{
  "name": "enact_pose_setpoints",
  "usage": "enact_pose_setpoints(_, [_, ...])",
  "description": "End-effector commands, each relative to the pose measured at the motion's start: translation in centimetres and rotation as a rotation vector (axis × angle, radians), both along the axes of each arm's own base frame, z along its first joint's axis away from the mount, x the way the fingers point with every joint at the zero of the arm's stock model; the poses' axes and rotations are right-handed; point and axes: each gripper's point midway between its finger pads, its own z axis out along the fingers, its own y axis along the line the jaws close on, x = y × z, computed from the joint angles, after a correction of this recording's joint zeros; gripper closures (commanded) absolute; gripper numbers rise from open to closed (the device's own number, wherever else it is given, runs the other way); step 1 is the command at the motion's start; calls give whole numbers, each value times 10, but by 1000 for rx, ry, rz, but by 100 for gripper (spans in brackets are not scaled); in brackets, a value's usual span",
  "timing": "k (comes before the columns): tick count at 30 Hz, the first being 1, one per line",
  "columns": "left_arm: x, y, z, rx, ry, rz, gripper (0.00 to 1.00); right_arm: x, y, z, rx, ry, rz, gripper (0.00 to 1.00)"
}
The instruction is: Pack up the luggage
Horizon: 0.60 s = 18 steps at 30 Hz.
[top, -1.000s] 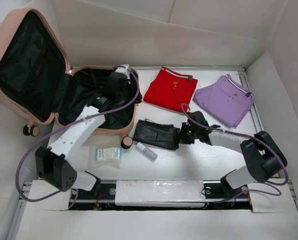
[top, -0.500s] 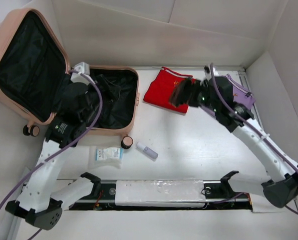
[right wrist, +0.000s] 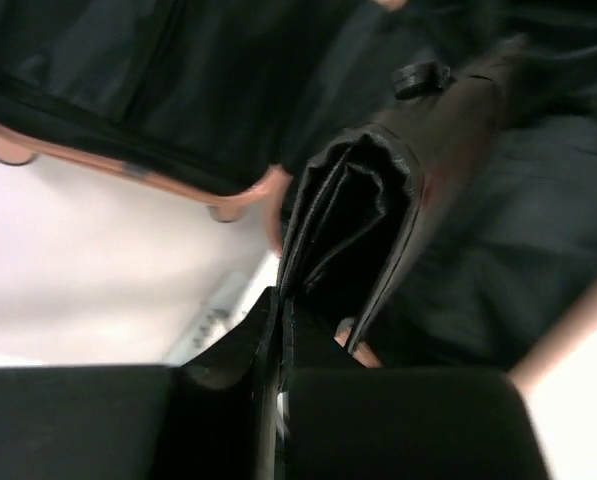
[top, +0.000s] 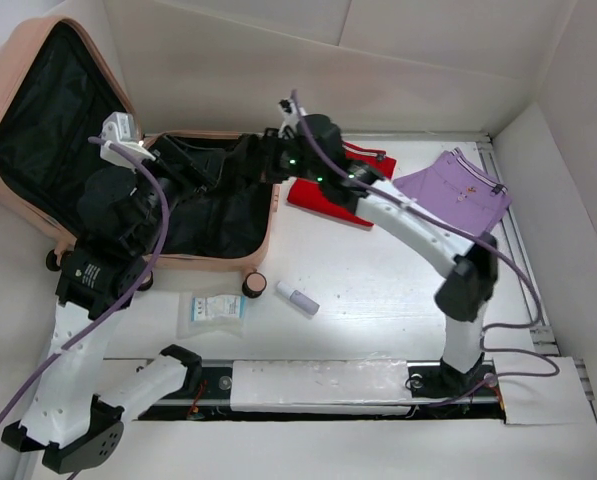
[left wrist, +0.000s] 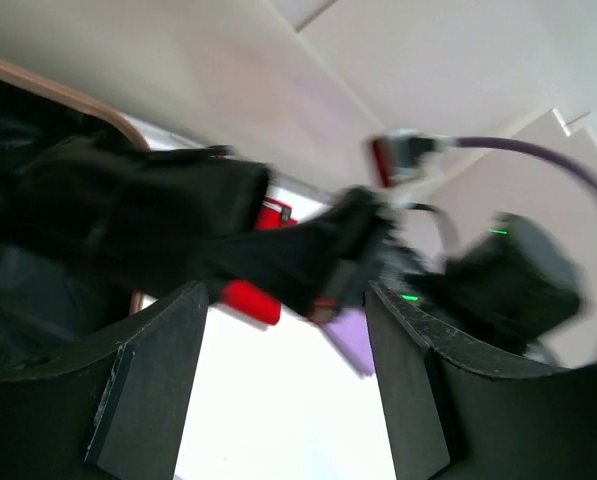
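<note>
Black on black over at the luggage (top: 270,212): half a second ago my right arm carried the black pouch (top: 193,160) above the red garment (top: 316,203). Now it has swung left, and the pouch hangs over the lower shell, which lies open at the left of the bench (top: 378,300) with the lid raised to its left. A second ago that pouch lay flat on the bench. Right end effector (right wrist: 278,300) is clamped narrow on the pouch's folded edge. Left arm has risen and drawn back toward the lid; left end effector (left wrist: 283,295) stands wide, nothing between its fingers, facing the pouch. Tube (top: 296,297), packet (top: 216,308) and purple garment (top: 458,195) lie where they did. Hard to read: from above the pouch's outline melts into the lining, and I cannot tell whether it touches the lining or hangs clear. Left wrist view is smeared by motion. Right arm covers part of the red garment, and the lid's left side runs off the picture edge. Textures: shell is smooth peach-pink with rounded corners. Lining is dull, creased black fabric. Pouch has a soft leathery sheen, with several layers showing at the fold and a small round stud near its top. Both garments are folded flat, with striped bands at their upper edges.
</note>
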Motion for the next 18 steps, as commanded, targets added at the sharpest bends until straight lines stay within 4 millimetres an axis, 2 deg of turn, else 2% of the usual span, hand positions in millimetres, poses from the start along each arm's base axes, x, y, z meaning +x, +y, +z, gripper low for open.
enact_pose_setpoints(1, [-11,13,32,-36,-79,42,40,-1,45,33,154,-40,81,83])
enact_pose_setpoints(2, [-11,13,29,-31,-68,42,40,7,51,17,135,-23,70,36])
enact_pose_setpoints(3, [-8,12,21,-23,-52,42,40,16,61,-19,86,27,68,23])
enact_pose_setpoints(4, [-11,13,20,-23,-53,42,40,21,59,-32,62,51,57,17])
enact_pose_setpoints(5, [-14,15,19,-25,-57,42,40,26,51,-65,8,106,40,14])
enact_pose_setpoints(6, [-12,14,12,-18,-41,42,40,17,41,-53,11,89,43,11])
enact_pose_setpoints(7, [-16,18,13,-20,-46,54,39,13,31,-54,-16,64,28,11])
enact_pose_setpoints(8, [-13,19,6,-12,-31,65,39,3,25,-54,-36,45,27,11])
enact_pose_setpoints(9, [-16,20,5,-13,-34,65,39,-8,14,-79,-101,62,13,14])
enact_pose_setpoints(10, [-14,19,1,-9,-26,65,38,-26,0,-53,-88,1,18,16])
enact_pose_setpoints(11, [-13,17,-5,6,-14,55,38,-47,0,-53,-97,-6,51,21])
enact_pose_setpoints(12, [-12,15,-11,11,-1,46,38,-68,-16,-65,-138,11,59,34])
enact_pose_setpoints(14, [-9,10,-18,19,18,29,38,-99,-22,-83,-188,33,96,50])
enact_pose_setpoints(15, [-10,8,-19,18,19,15,38,-124,-19,-96,-220,47,133,59])
enact_pose_setpoints(16, [-5,6,-23,22,27,15,38,-140,-25,-124,-278,81,147,67])
enact_pose_setpoints(17, [-4,3,-29,26,39,3,38,-154,-26,-134,-302,94,174,67])
enact_pose_setpoints(18, [-1,0,-25,20,27,-8,38,-171,-22,-145,-316,118,195,64])
